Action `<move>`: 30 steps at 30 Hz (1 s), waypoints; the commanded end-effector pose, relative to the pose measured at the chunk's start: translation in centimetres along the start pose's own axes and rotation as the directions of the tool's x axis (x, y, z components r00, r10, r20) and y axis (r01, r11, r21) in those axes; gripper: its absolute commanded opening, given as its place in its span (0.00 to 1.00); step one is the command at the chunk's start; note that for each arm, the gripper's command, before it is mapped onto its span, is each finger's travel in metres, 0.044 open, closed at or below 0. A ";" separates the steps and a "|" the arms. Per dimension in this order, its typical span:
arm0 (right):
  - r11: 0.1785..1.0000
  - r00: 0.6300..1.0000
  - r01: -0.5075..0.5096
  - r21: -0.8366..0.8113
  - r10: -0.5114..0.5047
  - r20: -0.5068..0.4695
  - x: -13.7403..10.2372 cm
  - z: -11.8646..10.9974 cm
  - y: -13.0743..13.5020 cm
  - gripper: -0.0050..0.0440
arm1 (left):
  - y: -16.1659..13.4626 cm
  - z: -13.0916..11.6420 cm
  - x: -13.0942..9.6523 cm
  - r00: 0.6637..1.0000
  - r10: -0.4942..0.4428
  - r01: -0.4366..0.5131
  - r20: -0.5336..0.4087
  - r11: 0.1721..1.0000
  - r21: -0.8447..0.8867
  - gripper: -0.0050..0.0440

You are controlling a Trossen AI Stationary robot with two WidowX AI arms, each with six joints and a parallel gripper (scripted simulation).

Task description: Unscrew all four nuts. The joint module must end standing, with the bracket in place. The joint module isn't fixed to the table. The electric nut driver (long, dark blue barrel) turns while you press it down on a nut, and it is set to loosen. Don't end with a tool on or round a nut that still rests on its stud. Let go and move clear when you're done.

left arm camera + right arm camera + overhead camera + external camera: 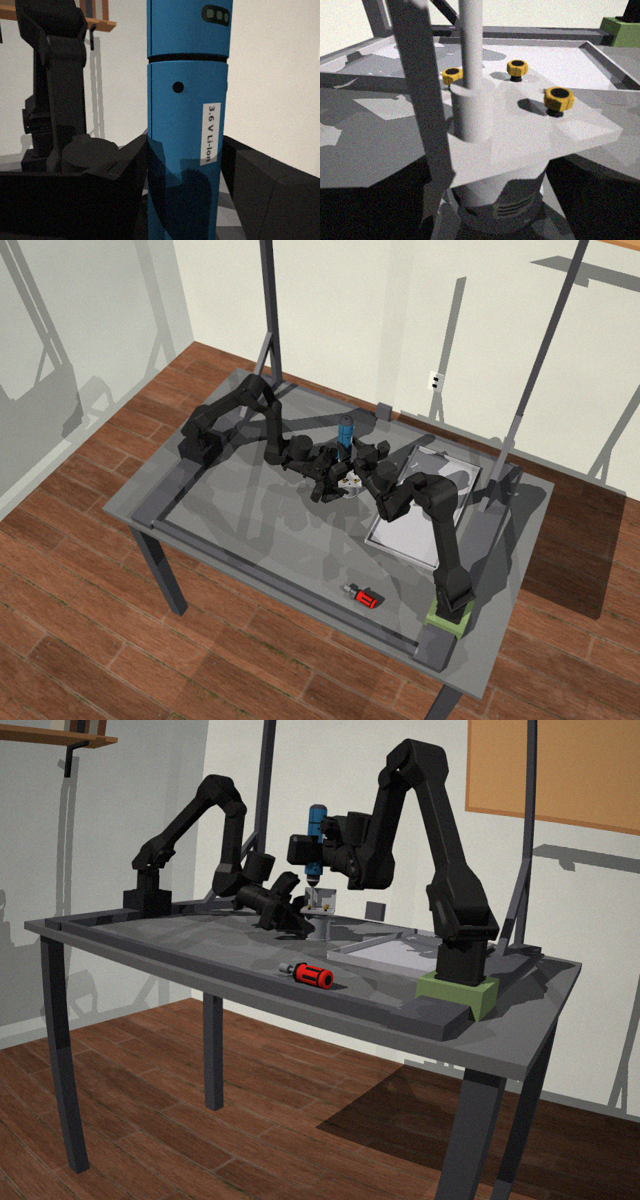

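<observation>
My left gripper [314,849] [183,141] is shut on the dark blue electric nut driver [345,430] [316,816] [186,121], held upright. Its grey socket [472,117] reaches down to the bracket [523,134] [327,898] at the near nut position; no gold shows below it, and any nut there is hidden. Three gold nuts show: a right one [558,100], a far one [517,69] and a left one [452,76], partly behind the socket. Dark stud shows under the first two. The joint module [503,196] [318,929] stands upright. My right gripper [495,150] is shut on it.
A shallow tray [400,554] [372,965] [534,42] lies to the module's right in the top and exterior views. A red-handled tool [365,598] [312,975] lies near the front edge. A green block [434,619] [454,991] [623,32] is under my left arm's base. Both arms crowd around the module.
</observation>
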State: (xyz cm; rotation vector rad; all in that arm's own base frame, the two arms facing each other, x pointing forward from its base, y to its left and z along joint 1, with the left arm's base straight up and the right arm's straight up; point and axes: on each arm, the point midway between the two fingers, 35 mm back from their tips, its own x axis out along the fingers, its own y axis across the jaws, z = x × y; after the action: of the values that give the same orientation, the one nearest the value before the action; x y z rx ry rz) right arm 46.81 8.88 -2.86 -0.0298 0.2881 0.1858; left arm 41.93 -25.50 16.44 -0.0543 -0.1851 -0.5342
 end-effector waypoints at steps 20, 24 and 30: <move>1.000 0.999 -0.001 0.003 0.001 0.038 0.1 1.6 0.0 0.59 | -0.2 -2.4 -0.6 1.000 -0.002 0.002 -0.020 1.000 0.000 0.43; 1.000 0.999 -0.001 0.003 0.001 0.038 0.1 1.6 0.0 0.59 | -0.2 -2.8 -0.7 1.000 -0.002 0.002 -0.022 1.000 0.000 0.43; 1.000 0.999 -0.001 0.003 0.001 0.038 0.1 1.6 0.0 0.59 | -0.2 -1.7 -0.1 1.000 -0.002 0.002 0.000 1.000 0.000 0.43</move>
State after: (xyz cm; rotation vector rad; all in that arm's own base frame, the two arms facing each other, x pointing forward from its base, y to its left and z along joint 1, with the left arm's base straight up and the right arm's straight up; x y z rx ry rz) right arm 46.81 8.88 -2.86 -0.0298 0.2881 0.1858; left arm 41.82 -25.43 16.40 -0.0698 -0.2382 -0.5332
